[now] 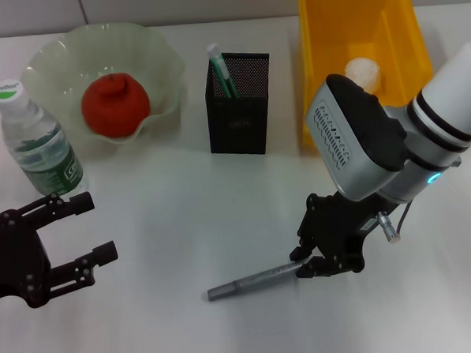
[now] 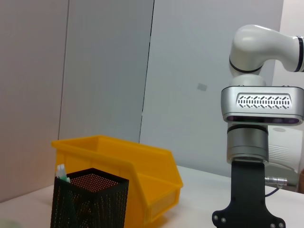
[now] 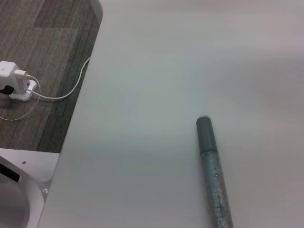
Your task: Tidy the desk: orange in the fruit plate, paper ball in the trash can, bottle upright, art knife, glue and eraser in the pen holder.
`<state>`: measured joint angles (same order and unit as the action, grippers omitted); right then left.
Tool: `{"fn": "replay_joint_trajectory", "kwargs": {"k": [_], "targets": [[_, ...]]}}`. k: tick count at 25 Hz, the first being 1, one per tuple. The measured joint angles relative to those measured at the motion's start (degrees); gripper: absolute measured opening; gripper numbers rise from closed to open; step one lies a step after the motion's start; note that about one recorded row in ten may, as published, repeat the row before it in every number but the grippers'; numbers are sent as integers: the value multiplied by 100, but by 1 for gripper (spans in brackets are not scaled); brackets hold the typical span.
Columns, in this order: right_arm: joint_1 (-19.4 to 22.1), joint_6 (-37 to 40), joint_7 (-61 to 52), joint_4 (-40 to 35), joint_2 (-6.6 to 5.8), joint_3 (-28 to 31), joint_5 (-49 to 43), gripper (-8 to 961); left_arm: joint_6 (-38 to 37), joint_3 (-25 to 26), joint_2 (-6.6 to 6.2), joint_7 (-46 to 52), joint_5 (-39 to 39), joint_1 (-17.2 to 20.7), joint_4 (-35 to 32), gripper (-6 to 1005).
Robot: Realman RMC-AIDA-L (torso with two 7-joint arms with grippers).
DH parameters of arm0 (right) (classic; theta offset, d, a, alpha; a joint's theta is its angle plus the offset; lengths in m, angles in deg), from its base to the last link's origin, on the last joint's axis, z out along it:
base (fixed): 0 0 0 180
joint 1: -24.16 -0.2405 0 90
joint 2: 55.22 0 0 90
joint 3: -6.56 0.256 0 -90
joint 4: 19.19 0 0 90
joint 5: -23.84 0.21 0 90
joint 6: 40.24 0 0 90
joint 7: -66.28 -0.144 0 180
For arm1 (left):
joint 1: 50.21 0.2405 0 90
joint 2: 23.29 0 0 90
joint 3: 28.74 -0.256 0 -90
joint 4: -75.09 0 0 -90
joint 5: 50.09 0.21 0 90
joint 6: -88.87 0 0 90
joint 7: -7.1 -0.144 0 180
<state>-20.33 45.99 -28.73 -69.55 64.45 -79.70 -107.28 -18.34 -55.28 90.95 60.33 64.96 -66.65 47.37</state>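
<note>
A grey art knife (image 1: pixel 249 284) lies flat on the white desk, also seen in the right wrist view (image 3: pixel 213 175). My right gripper (image 1: pixel 305 262) is down at its right end, shut on it. My left gripper (image 1: pixel 94 226) hovers open and empty at the near left. The orange (image 1: pixel 115 104) sits in the pale-green fruit plate (image 1: pixel 55 55). The bottle (image 1: pixel 38 143) stands upright beside the plate. A white-and-green glue stick (image 1: pixel 220 70) pokes out of the black mesh pen holder (image 1: pixel 239 117). The paper ball (image 1: pixel 363 73) lies in the yellow trash can (image 1: pixel 323 29). The eraser is out of view.
The left wrist view shows the pen holder (image 2: pixel 90 199) in front of the trash can (image 2: pixel 137 175), with the right arm (image 2: pixel 256 142) beside them. In the right wrist view the desk edge (image 3: pixel 80 118) drops to carpet with a white power adapter (image 3: pixel 14 80) and its cable.
</note>
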Motion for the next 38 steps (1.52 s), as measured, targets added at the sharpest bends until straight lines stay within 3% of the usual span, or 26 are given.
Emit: {"fn": "replay_joint_trajectory", "kwargs": {"k": [38], "targets": [[69,448,43,-223,-36,638,-1,148,-127,9,-7,14,-9,18,-33,768]]}}
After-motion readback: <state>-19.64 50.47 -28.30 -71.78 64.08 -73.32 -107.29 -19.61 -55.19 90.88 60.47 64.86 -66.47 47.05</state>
